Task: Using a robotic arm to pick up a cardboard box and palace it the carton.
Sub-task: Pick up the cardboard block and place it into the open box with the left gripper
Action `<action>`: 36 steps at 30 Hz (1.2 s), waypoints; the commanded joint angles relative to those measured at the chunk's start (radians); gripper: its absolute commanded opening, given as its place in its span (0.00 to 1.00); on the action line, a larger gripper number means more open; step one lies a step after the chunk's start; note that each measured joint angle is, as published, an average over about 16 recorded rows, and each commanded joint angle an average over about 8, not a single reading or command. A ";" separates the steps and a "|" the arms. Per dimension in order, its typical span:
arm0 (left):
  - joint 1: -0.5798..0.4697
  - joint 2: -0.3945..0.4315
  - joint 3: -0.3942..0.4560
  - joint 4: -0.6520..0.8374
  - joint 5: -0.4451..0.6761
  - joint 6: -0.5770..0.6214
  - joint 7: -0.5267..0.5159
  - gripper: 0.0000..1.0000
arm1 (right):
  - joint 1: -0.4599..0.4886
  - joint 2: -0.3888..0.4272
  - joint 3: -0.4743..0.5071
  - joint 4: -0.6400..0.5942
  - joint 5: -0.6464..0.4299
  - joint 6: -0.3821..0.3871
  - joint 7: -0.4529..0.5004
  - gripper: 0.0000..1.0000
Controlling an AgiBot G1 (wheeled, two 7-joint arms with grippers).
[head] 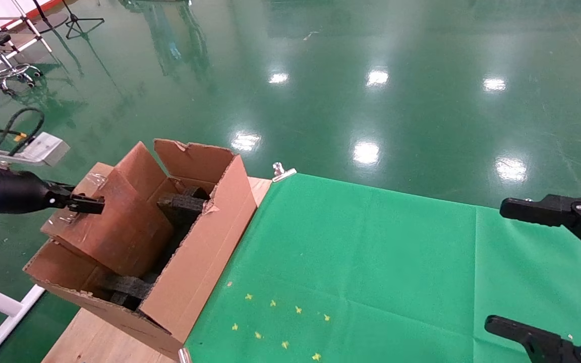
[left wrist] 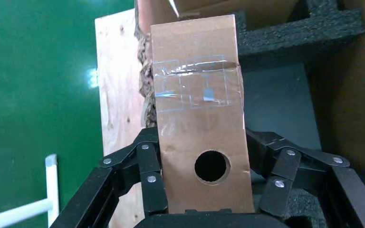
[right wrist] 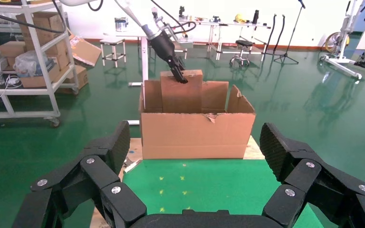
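Observation:
The small reddish-brown cardboard box (head: 119, 222) with clear tape stands partly inside the large carton (head: 205, 252), above the black foam blocks (head: 182, 206). My left gripper (head: 86, 204), on the white arm with the silver wrist, is shut on the box's top end. In the left wrist view the box (left wrist: 197, 118) sits between the two black fingers (left wrist: 149, 175), with a round hole in its face. The right wrist view shows the carton (right wrist: 195, 133) with the box (right wrist: 183, 92) sticking up out of it. My right gripper (head: 527, 267) is open and empty at the right.
The carton stands on a wooden board (head: 94, 338) at the left end of the green cloth (head: 371, 262). Yellow star marks (head: 275, 322) lie on the cloth. A clip (head: 281, 172) holds the cloth's far corner. Shelves and stools stand on the green floor behind.

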 commanded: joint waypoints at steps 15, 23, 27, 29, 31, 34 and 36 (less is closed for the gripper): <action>0.027 0.135 0.033 0.207 0.056 -0.155 -0.024 0.00 | 0.000 0.000 0.000 0.000 0.000 0.000 0.000 1.00; 0.057 0.170 0.032 0.243 0.055 -0.221 -0.034 0.40 | 0.000 0.000 0.000 0.000 0.000 0.000 0.000 1.00; 0.065 0.175 0.022 0.252 0.042 -0.241 -0.032 0.90 | 0.000 0.000 0.000 0.000 0.000 0.000 0.000 1.00; 0.068 0.177 0.019 0.255 0.039 -0.246 -0.030 1.00 | 0.000 0.000 0.000 0.000 0.000 0.000 0.000 1.00; 0.070 0.177 0.017 0.256 0.036 -0.249 -0.029 1.00 | 0.000 0.000 0.000 0.000 0.000 0.000 0.000 1.00; 0.069 0.176 0.018 0.254 0.036 -0.248 -0.030 1.00 | 0.000 0.000 0.000 0.000 0.001 0.000 0.000 1.00; 0.068 0.175 0.019 0.253 0.038 -0.246 -0.031 1.00 | 0.000 0.000 0.000 0.000 0.001 0.000 0.000 1.00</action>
